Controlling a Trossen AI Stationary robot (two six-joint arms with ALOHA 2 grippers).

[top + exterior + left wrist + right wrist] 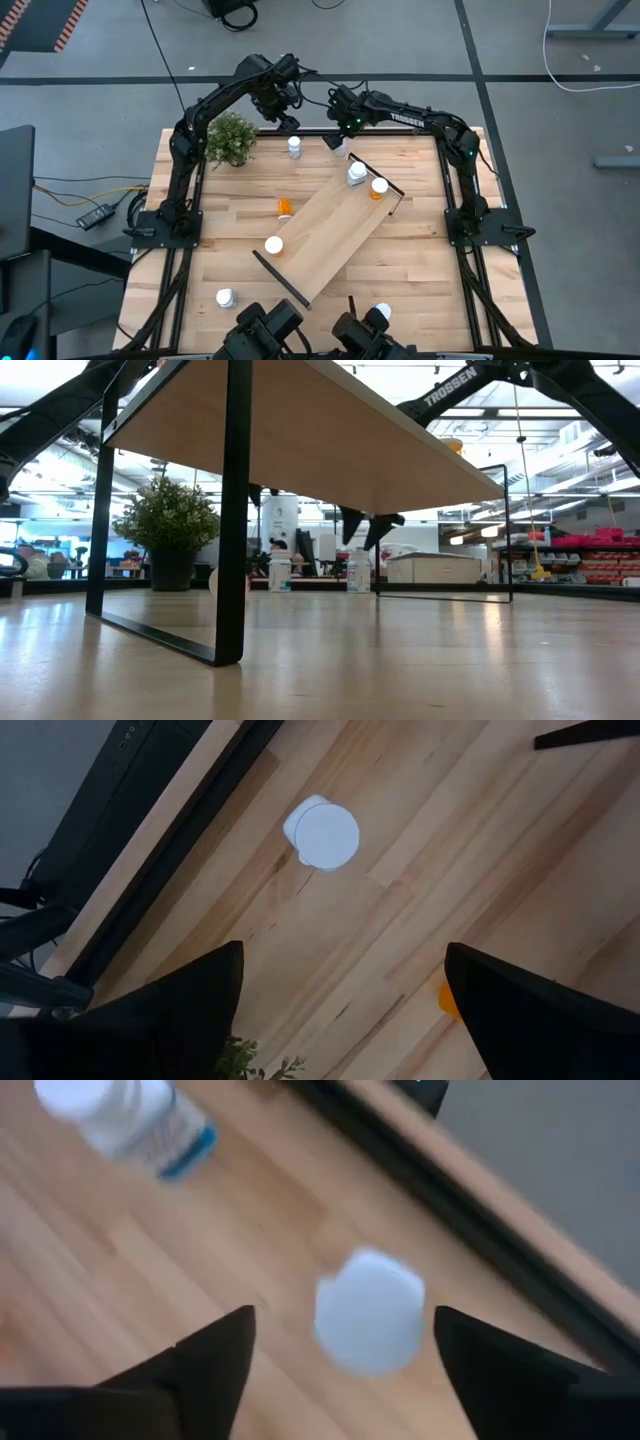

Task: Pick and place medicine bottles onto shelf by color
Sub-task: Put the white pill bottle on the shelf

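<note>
My right gripper (340,1340) is open over the far middle of the table, its fingers on either side of and just above a standing white medicine bottle (370,1312), (358,570). My left gripper (340,990) hangs open above another white bottle (320,833), (294,146) that stands on its base to the left of the first. The shelf (330,230) lies slantwise across the table. On it stand a white bottle (357,173), an orange bottle (379,187) and a white-capped one (273,245). An orange bottle (285,207) lies on its side on the table by the shelf.
A green potted plant (230,138) stands at the far left beside the left arm. Two more white bottles stand near the front edge (225,297), (382,312). The table's far edge (480,1190) runs close behind both grippers. In the low view the shelf's black rail (235,510) stands close in front.
</note>
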